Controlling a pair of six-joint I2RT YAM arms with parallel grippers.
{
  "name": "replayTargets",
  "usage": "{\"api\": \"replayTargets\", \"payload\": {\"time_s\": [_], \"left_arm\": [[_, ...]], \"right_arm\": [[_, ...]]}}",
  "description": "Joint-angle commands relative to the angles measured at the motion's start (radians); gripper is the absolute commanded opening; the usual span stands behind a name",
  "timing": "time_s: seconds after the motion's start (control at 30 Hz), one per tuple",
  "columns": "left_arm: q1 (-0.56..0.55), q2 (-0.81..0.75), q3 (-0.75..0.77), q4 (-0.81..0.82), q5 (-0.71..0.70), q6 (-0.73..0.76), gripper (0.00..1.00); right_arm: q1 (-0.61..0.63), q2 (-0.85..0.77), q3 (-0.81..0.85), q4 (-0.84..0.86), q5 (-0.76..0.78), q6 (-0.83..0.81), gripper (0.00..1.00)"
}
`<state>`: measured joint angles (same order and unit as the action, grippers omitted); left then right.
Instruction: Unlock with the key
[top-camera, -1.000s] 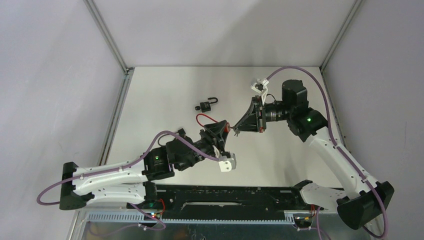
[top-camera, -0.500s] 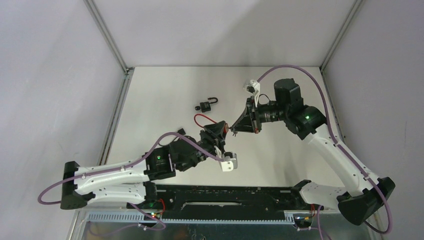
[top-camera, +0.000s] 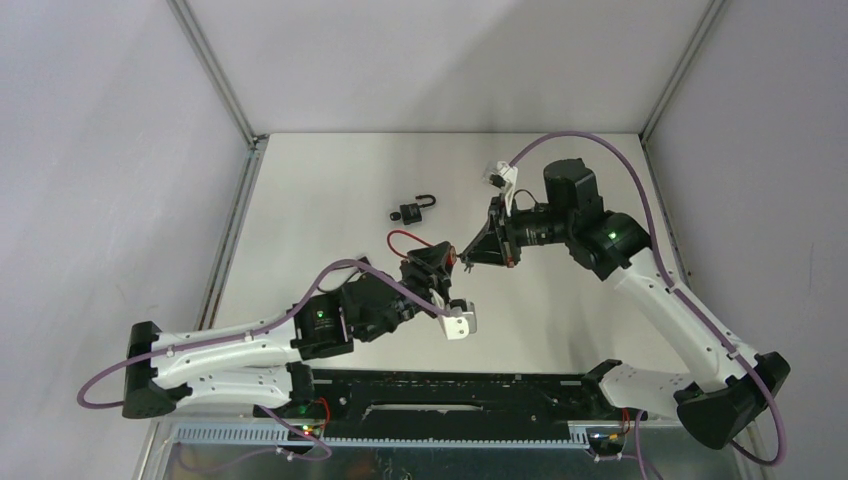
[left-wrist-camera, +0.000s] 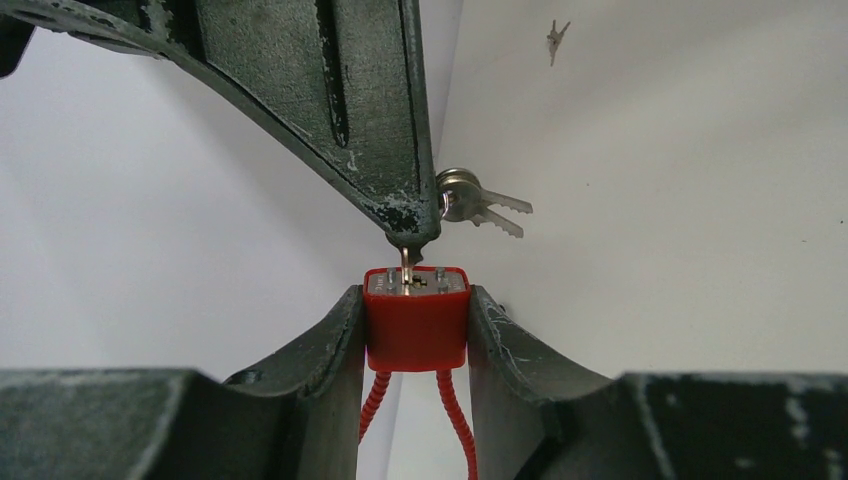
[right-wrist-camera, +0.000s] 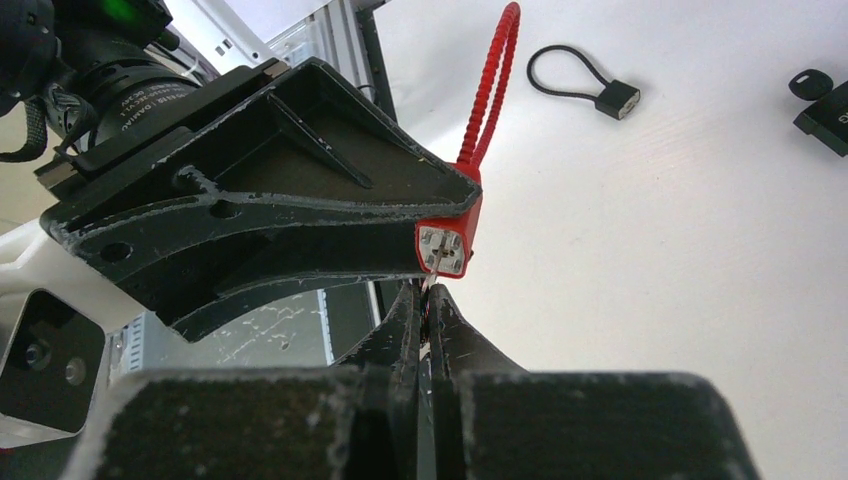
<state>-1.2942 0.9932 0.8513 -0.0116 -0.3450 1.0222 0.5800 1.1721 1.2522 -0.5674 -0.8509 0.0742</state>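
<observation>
Evidently the left end effector (left-wrist-camera: 416, 300) clamps the red cable padlock (left-wrist-camera: 416, 335) steady so the right end effector (right-wrist-camera: 427, 300), pinching the key (left-wrist-camera: 405, 262), can turn it.

Glossy red plastic padlock (left-wrist-camera: 416, 330), shiny metal keys (left-wrist-camera: 480, 205), matt table (top-camera: 330, 190).

- A black cable padlock (top-camera: 410, 211) is lying on the white table (top-camera: 330, 180), beyond the jaws and to their right, well apart from them.
- Another black piece (right-wrist-camera: 825, 112) is lying farther off, cut by the right wrist view's edge.
</observation>
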Motion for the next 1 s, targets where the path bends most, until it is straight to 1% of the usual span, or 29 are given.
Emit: {"api": "replayTargets", "payload": {"time_s": [0.0, 0.1, 0.4, 0.57, 0.63, 0.73, 0.97], "left_arm": [[-0.018, -0.003, 0.111, 0.125, 0.109, -0.04, 0.0], [-0.017, 0.008, 0.13, 0.128, 0.102, -0.057, 0.0], [-0.042, 0.046, 0.182, 0.114, 0.124, -0.045, 0.0], [-0.057, 0.059, 0.211, 0.103, 0.139, -0.057, 0.0], [-0.063, 0.061, 0.217, 0.103, 0.146, -0.061, 0.0], [-0.071, 0.06, 0.221, 0.094, 0.163, -0.069, 0.0], [-0.094, 0.049, 0.233, 0.068, 0.205, -0.084, 0.0]], "right_arm": [[0.017, 0.031, 0.017, 0.045, 0.067, -0.015, 0.0], [0.026, 0.035, 0.016, 0.043, 0.095, -0.016, 0.0], [0.044, 0.069, 0.018, 0.07, 0.1, 0.009, 0.0], [0.049, 0.106, 0.017, 0.089, 0.058, 0.028, 0.0], [0.052, 0.114, 0.016, 0.121, 0.034, 0.042, 0.0], [0.06, 0.106, -0.002, 0.218, 0.005, 0.073, 0.0], [0.084, 0.141, -0.005, 0.302, -0.036, 0.091, 0.0]]}}
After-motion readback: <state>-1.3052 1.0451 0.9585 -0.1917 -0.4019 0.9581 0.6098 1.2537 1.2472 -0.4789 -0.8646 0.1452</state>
